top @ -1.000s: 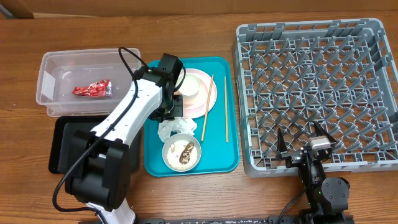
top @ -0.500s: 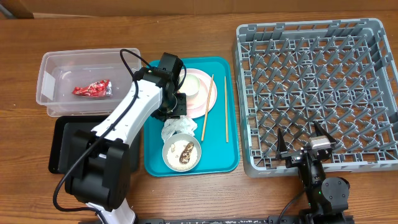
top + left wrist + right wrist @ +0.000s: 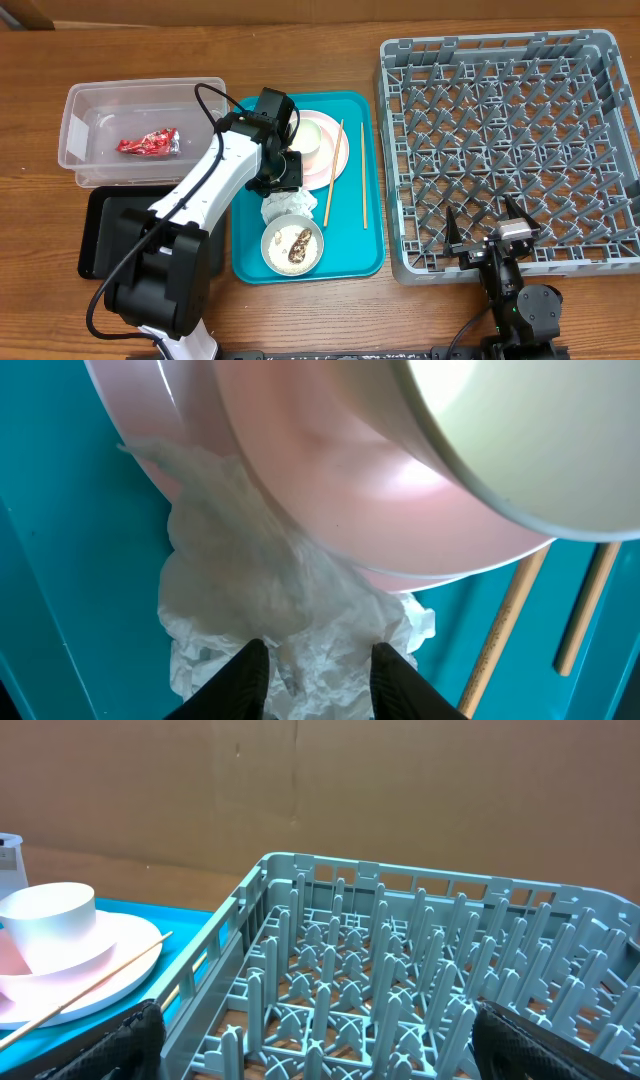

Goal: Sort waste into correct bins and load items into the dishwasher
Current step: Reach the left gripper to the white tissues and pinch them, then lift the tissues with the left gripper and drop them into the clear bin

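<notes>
A crumpled white napkin point(image 3: 290, 207) point(image 3: 225, 610) lies on the teal tray point(image 3: 350, 250), against the pale pink plate point(image 3: 337, 150) point(image 3: 330, 490). My left gripper point(image 3: 283, 182) point(image 3: 320, 650) is right over the napkin, open, with its fingertips point(image 3: 252, 660) pressed into the paper on either side. The cream cup point(image 3: 305, 137) point(image 3: 520, 430) stands on the plate. Two chopsticks point(image 3: 333, 172) point(image 3: 505, 630) lie beside the plate. A grey-white bowl point(image 3: 292, 247) holds rice and a brown scrap. My right gripper point(image 3: 487, 232) point(image 3: 320, 1025) hangs open and empty at the dish rack's point(image 3: 500, 140) point(image 3: 400, 970) near edge.
A clear tub point(image 3: 90, 95) at the back left holds a red-and-white wrapper point(image 3: 148, 143). A black tray point(image 3: 100, 240) sits in front of it, partly under my left arm. In the right wrist view the cup point(image 3: 50, 925) and plate point(image 3: 110, 960) show left of the rack.
My left gripper's jaws have parted and it has shifted slightly toward the napkin, which has nudged a little to the right. The right arm has not moved.
</notes>
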Controlling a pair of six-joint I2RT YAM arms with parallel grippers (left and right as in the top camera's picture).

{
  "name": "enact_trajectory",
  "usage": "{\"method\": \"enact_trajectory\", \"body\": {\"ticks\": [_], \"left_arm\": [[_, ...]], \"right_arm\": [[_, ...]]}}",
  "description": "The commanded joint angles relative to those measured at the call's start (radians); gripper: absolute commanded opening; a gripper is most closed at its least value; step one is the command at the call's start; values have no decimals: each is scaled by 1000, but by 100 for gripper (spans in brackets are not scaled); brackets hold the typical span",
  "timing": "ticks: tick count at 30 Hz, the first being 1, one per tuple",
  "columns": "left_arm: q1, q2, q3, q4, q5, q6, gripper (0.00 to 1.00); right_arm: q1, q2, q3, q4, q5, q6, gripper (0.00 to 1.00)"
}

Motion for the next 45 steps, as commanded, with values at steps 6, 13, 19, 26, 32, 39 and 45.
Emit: {"method": "enact_trajectory", "body": {"ticks": [6, 13, 19, 26, 32, 39, 45], "left_arm": [[-8, -26, -20, 5, 53, -11, 44], [-8, -25, -78, 60, 53, -11, 45], [-8, -25, -98, 85, 97, -18, 40], [-8, -26, -98, 84, 97, -18, 16], [-8, -26, -97, 78, 97, -18, 4], [-5, -38, -19, -26, 93, -18, 4], [9, -104, 179, -195, -56, -18, 4]], "right_arm": [[6, -10, -11, 6, 1, 1, 100], [6, -10, -11, 6, 1, 1, 100], [6, -10, -11, 6, 1, 1, 100], [6, -10, -11, 6, 1, 1, 100], [6, -10, -11, 6, 1, 1, 100], [6, -10, -11, 6, 1, 1, 100], [6, -10, -11, 6, 1, 1, 100]]}}
